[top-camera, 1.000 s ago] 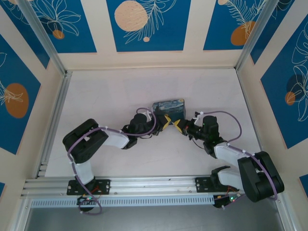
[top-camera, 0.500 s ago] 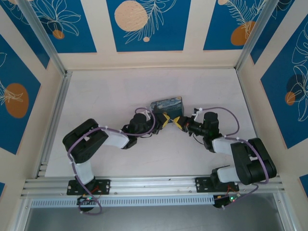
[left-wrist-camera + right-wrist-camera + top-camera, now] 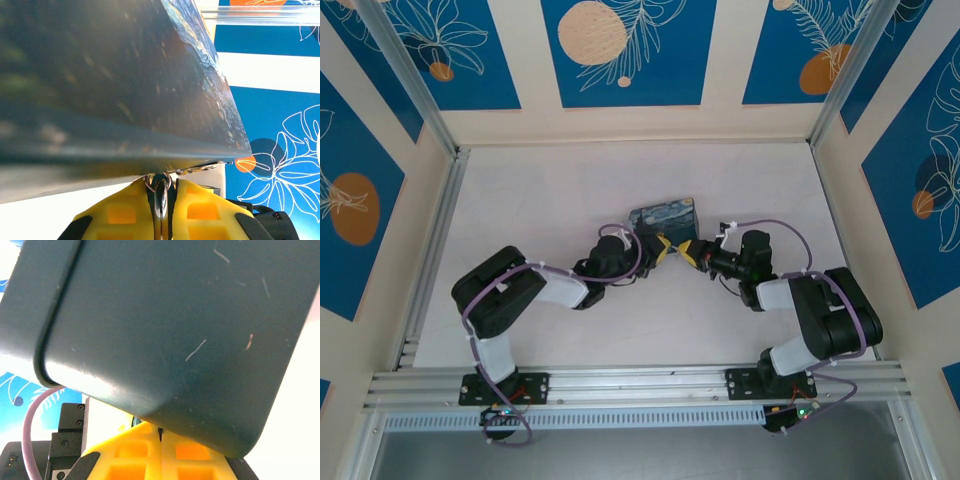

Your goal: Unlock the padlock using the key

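Two robot arms meet at the near side of the painted box (image 3: 663,214), which lies on the white table (image 3: 550,190) with its long side running left to right. The left gripper (image 3: 662,250) comes at the box's near edge from the left and the right gripper (image 3: 689,253) from the right, their yellow tips close together.

From overhead the lock and key are too small to make out. The left wrist camera shows the padlock (image 3: 160,194) as a small metal loop pinched between closed yellow fingers (image 3: 122,210). Its long axis runs along the gap between them and points at the box's lower edge, just beside a metal clasp (image 3: 202,169).

The right wrist camera shows that gripper's fingers (image 3: 127,452) pressed together on the key (image 3: 160,432). Only a thin dark tip pokes out, pointing straight at the box's rounded dark edge and all but touching it.
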`<action>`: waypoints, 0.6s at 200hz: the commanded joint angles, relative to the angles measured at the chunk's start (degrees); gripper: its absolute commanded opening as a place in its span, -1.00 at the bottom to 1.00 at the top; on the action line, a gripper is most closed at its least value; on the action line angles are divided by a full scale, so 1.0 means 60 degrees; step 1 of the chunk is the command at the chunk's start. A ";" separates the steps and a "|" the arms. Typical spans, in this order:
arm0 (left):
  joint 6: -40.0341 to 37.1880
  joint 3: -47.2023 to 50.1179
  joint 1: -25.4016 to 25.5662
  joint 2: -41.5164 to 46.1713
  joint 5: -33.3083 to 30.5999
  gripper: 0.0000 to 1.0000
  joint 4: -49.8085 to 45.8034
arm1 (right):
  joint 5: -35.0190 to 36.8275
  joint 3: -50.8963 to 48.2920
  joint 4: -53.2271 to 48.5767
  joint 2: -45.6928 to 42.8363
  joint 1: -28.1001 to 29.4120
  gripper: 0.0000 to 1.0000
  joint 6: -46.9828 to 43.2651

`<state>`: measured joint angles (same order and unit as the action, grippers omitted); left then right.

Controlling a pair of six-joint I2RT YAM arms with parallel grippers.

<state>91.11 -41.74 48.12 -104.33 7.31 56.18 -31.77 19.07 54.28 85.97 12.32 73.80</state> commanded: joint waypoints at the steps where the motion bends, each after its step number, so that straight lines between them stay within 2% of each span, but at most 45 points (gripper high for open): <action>1: 0.0061 -0.0500 0.0411 0.0087 0.1432 -1.00 0.1298 | -0.0634 0.0432 0.0447 0.0378 0.0105 -1.00 -0.0371; 38: 0.0036 -0.0442 0.0403 0.0248 0.1477 -1.00 0.1330 | -0.1226 0.0691 0.0920 0.0966 -0.0040 -1.00 -0.0610; 120: -0.0091 -0.0427 0.0411 0.0529 0.1738 -1.00 0.1205 | -0.1730 0.0837 0.1489 0.1724 -0.0445 -1.00 -0.0592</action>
<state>91.13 -41.74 47.81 -104.33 7.53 55.94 -40.99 21.89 62.19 95.09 9.13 71.44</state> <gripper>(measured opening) 0.102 0.060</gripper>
